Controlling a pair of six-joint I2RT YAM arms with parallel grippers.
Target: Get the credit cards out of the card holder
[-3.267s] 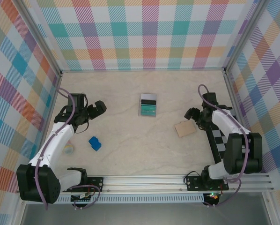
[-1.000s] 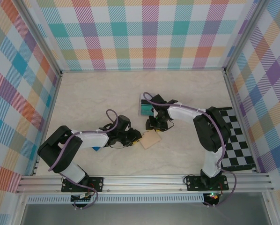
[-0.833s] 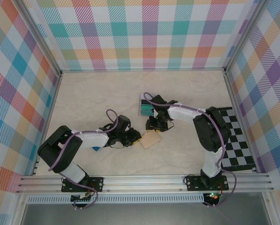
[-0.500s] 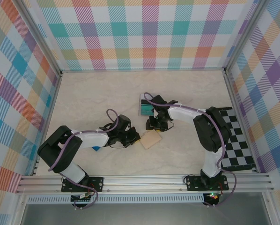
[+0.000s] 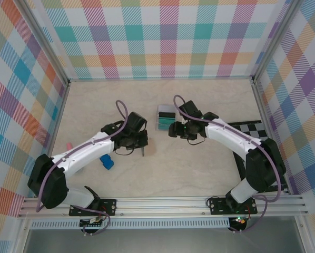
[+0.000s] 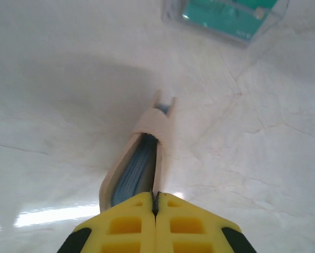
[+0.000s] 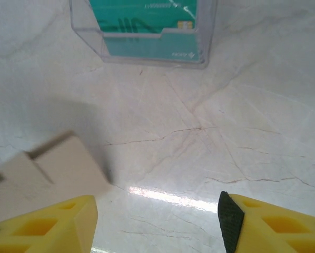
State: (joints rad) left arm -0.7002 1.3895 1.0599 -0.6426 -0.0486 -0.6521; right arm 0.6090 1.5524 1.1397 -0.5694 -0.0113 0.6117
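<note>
Tan card holder (image 6: 139, 163) pinched edge-on in left gripper (image 6: 155, 197), fingers pressed together on it. Right gripper (image 7: 156, 206) spread nearby; teal credit card (image 7: 147, 16) sits in clear tray (image 7: 147, 55). Extraction step; next, right likely nips any card inside.

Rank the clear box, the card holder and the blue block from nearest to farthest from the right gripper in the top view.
1. Clear box, just beyond the right gripper.
2. Card holder, leftward, held by the left gripper.
3. Blue block, farthest left.
</note>
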